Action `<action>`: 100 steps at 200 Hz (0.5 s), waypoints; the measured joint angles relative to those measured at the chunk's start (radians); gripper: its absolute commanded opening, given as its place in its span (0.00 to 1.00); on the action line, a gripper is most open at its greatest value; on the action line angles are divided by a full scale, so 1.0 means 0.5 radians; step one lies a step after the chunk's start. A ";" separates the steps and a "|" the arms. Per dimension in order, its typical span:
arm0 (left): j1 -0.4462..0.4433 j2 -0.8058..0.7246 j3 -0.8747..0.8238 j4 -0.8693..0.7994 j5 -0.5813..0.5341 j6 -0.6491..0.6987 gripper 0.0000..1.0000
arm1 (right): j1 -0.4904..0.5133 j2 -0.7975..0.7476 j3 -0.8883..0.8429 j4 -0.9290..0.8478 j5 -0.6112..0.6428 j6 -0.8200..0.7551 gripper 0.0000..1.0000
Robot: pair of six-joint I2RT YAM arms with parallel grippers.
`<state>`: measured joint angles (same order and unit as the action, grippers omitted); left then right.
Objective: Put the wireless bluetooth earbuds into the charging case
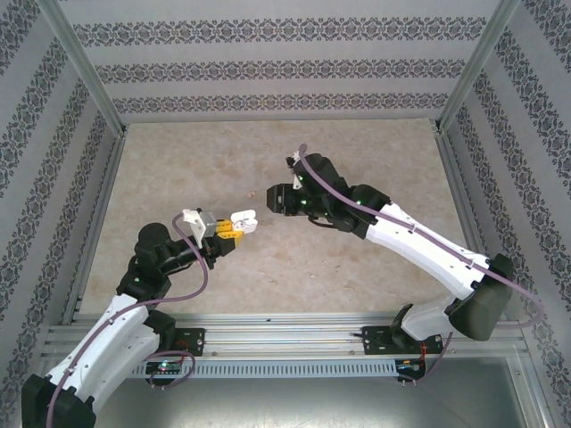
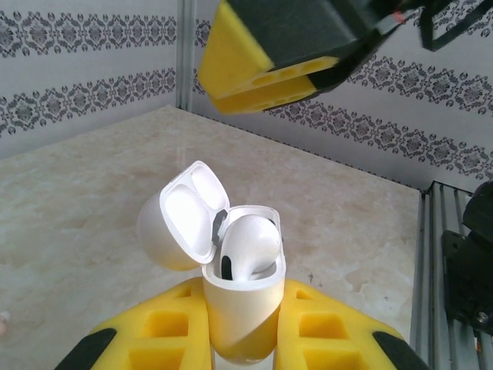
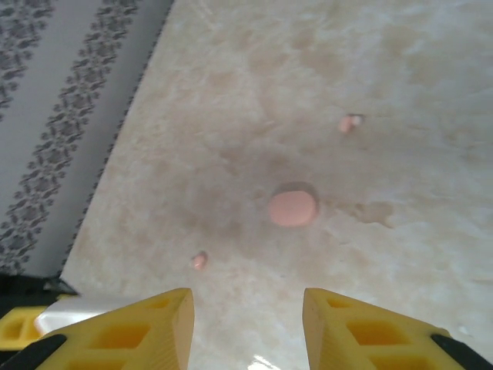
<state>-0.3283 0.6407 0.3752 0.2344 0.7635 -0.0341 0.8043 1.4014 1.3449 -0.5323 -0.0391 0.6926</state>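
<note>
My left gripper [image 1: 230, 227] [image 2: 243, 327] is shut on a white charging case [image 1: 243, 220] [image 2: 240, 308], held upright between its yellow fingers [image 2: 162, 327]. The case lid [image 2: 189, 212] hangs open to the back. One white earbud [image 2: 250, 245] sits in the case with its rounded head above the rim. My right gripper [image 1: 270, 198] [image 3: 246, 312] hovers just right of the case, open with nothing between its fingers; one of its yellow fingers [image 2: 266, 73] hangs over the case in the left wrist view. Below it on the table lie two pale pink earbuds [image 3: 349, 122] [image 3: 199, 260].
A small closed pink case [image 3: 293, 206] lies on the marble table [image 1: 268, 267] between the two pink buds. Patterned walls and metal frame posts [image 1: 80, 62] enclose the table. A metal rail [image 1: 285, 334] runs along the near edge.
</note>
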 measured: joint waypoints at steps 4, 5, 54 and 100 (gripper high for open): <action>0.000 0.003 -0.004 0.001 0.001 -0.002 0.00 | -0.026 0.000 -0.011 -0.006 -0.002 -0.002 0.42; 0.000 0.003 -0.005 0.002 0.001 -0.003 0.00 | -0.032 0.000 -0.014 -0.007 -0.005 -0.005 0.41; 0.000 0.018 -0.039 0.062 0.007 -0.054 0.00 | -0.369 0.194 -0.081 -0.059 -0.168 -0.052 0.41; -0.011 0.074 -0.040 0.092 -0.024 -0.068 0.00 | -0.557 0.555 -0.069 -0.069 -0.297 -0.121 0.41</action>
<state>-0.3336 0.6777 0.3553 0.2806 0.7513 -0.0681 0.5259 1.6787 1.3102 -0.5667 -0.1875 0.6323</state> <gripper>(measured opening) 0.105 0.410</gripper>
